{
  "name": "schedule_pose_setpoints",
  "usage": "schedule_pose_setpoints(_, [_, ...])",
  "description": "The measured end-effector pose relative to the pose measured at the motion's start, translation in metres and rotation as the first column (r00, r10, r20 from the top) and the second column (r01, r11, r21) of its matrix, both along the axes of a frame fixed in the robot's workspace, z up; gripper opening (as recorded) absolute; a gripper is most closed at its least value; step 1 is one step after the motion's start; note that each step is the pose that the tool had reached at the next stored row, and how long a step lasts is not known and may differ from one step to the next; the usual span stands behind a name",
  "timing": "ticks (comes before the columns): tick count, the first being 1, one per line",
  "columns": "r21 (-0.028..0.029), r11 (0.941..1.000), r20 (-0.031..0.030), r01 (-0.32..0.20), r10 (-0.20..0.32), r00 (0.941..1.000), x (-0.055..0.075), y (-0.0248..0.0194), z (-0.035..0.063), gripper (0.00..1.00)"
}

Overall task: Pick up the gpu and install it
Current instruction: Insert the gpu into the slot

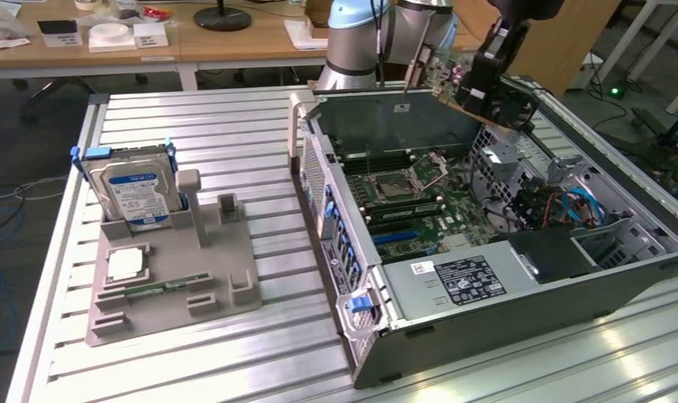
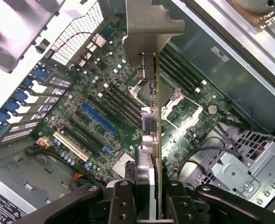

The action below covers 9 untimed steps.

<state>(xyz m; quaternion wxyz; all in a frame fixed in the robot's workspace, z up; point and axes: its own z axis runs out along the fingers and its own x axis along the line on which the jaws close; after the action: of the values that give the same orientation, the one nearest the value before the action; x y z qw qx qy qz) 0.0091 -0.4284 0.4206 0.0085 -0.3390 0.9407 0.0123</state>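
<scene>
**GPU IN GRIPPER, ABOVE OPEN PC CASE**

**Item 1 – gripper** [image 1: 477, 88]: is clamping the gpu [image 1: 445, 74], one finger pressing on each face. In wrist view the two black fingers [image 2: 121, 203] are pinching the card, which is showing edge-on between them.

**Item 2 – gpu:** is hanging in the air, tilted, over the far end of the PC case [image 1: 507, 319]. It is not touching anything inside. Green board part is toward the exterior view's left, black fan is toward its right. Silver bracket [image 1: 412, 50] is sticking out at the end away from the gripper. Not seated in any slot.

**Item 3 – PC case:** is lying on its side w/ panel off, on the slatted metal desk [image 1: 205, 134]. Motherboard [image 1: 412, 214] is showing inside. Power supply w/ label [image 1: 462, 279] is sitting at the near end.

**Item 4 – blue slot** [image 2: 99, 118]: is lying bare on the motherboard, w/ black slots beside it.

**Item 5 – gray fixture** [image 1: 221, 260]: is sitting on the desk, at the exterior view's left of the case and apart from it. It is carrying the hard drive [image 1: 138, 191], which is standing upright in a blue-edged frame. A memory stick [image 1: 160, 288] is lying flat near the fixture's front.
</scene>
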Motion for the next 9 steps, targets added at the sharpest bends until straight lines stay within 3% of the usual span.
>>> schedule_pose_setpoints(9, [0.0011, 0.9958, 0.0000, -0.092, 0.092, 0.9958, 0.0000, 0.0000, 0.0000, 0.28])
